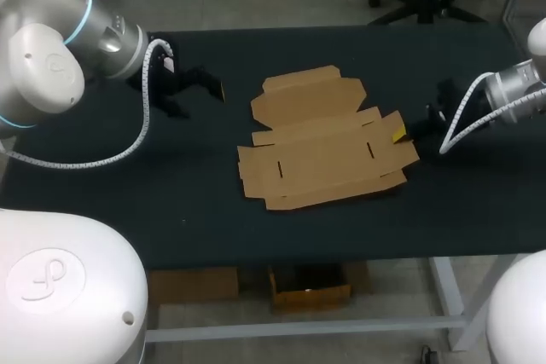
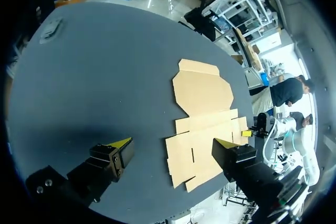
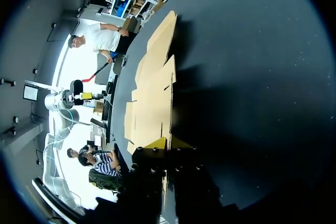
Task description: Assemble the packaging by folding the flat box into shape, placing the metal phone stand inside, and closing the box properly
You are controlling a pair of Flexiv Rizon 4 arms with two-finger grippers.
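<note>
1. Left fingers (image 2: 119, 144) were spread wide and empty, hanging over bare desk (image 1: 128, 202) on the left side.
2. Right fingers (image 3: 157, 143) were narrow, with the tips close together on either side of the edge flap at the right end of the flat box (image 1: 324, 138). They looked clamped on that flap. This is a judgement, since the contact itself was hard to see.
3. The box lay mid-desk, unfolded, with its right end raised off the desk. The wide slotted panel was nearer the robot, and the lid panel with its tabs was on the far side.
4. The box's long axis ran roughly side to side across the desk, slightly skewed, so its two ends pointed at the two arms.
5. Key relation: the right arm was already at the box, on its right end. The left arm was well apart from it, and the box's left end lay ahead of the left fingers and off toward the right arm.
6. The phone stand showed in no view, so I couldn't place it.
7. Stage estimate: very early, with folding not yet begun. The stand still had to be put in and the lid closed.
8. The next move likely called for the left arm to close the gap to the left end and pin or lift it while the right held its flap. One risk was the thin card sliding on the desk if it was pulled from one end only.
</note>
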